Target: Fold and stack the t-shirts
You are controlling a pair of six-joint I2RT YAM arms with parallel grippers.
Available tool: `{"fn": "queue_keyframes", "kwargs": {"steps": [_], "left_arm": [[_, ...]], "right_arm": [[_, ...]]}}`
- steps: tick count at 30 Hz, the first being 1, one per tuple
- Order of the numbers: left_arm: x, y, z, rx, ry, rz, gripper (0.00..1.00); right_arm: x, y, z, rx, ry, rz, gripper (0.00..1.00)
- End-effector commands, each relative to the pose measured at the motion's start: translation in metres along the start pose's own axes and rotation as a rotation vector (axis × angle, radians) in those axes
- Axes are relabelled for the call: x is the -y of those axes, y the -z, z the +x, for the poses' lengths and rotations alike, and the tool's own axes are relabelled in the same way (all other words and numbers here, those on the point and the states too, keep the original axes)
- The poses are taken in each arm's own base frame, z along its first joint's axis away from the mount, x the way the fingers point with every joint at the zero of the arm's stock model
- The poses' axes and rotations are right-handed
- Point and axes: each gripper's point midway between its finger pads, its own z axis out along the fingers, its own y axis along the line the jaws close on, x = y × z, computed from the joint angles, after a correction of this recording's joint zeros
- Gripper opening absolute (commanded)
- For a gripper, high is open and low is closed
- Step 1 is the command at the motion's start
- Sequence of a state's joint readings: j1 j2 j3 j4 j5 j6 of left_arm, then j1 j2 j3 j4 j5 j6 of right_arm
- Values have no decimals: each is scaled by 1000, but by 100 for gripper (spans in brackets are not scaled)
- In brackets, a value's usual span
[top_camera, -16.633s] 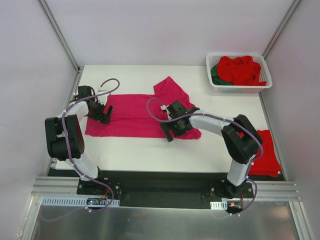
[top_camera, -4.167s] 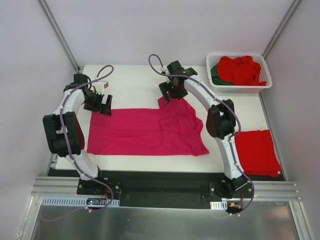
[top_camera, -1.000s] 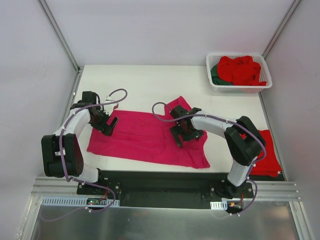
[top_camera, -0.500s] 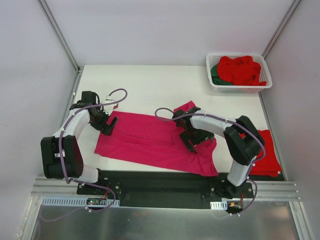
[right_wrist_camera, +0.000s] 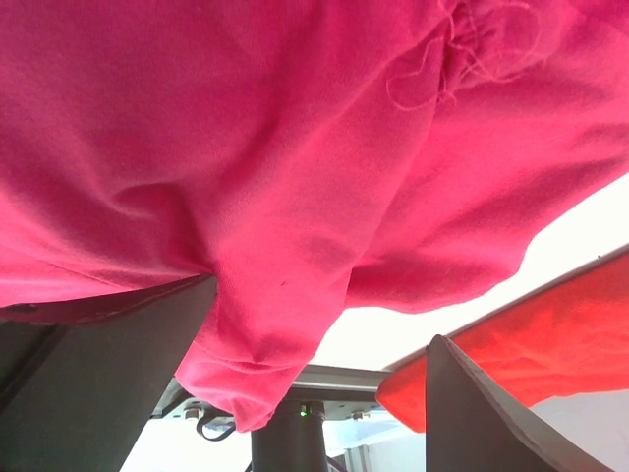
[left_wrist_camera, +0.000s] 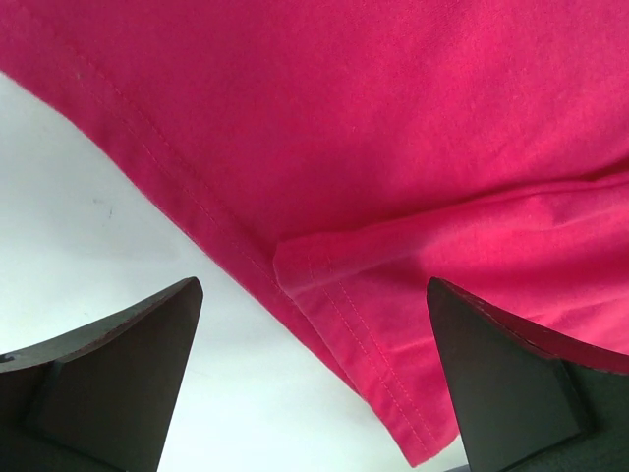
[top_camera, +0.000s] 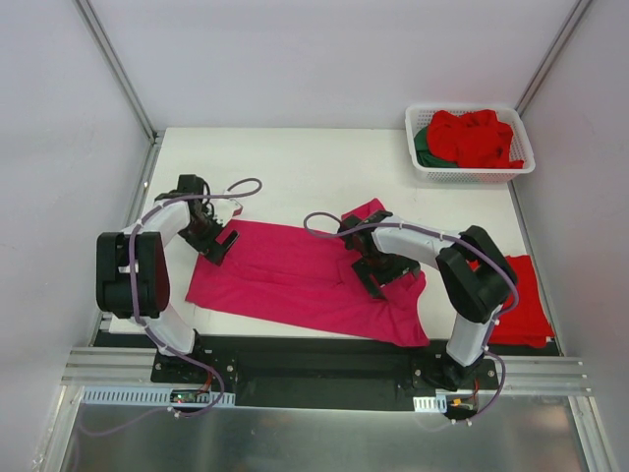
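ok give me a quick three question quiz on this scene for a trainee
1. True or false: the pink shirt lies inside the basket.
2. What lies at the near right edge of the table?
A. a folded red shirt
B. a rolled green towel
C. a second basket
3. Name the two colours of the clothes in the basket.

Key: 1 false, it is spread out on the table. 2 A. 3 red and green.
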State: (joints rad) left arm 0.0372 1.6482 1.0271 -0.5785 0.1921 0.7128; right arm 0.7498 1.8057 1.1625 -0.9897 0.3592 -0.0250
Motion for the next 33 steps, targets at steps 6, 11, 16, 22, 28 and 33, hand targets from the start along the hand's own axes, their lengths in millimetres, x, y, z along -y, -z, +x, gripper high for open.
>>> {"fn": "queue_keyframes", "kwargs": {"steps": [6,11,16,22,28,33], "left_arm": [[-19,-9,-7,-95,-165,-174,99],[-17,-19,14,-162,-217,-201,99],[-8,-21,32,-188,-229,-197,99],[4,-15,47,-185,-223,-196,99],[12,-11,55,-172,-212,-198,99],[20,-12,60,-177,-218,-191,99]], "right_arm": [[-6,-9,-1,-11,-18,0,96],[-6,-10,-6,0,-19,5,96],[-2,-11,-13,4,-28,26,96],[5,-17,-20,-2,-35,68,96],[14,-21,-29,7,-42,118,96],[15,-22,-30,-10,-39,114,96]]}}
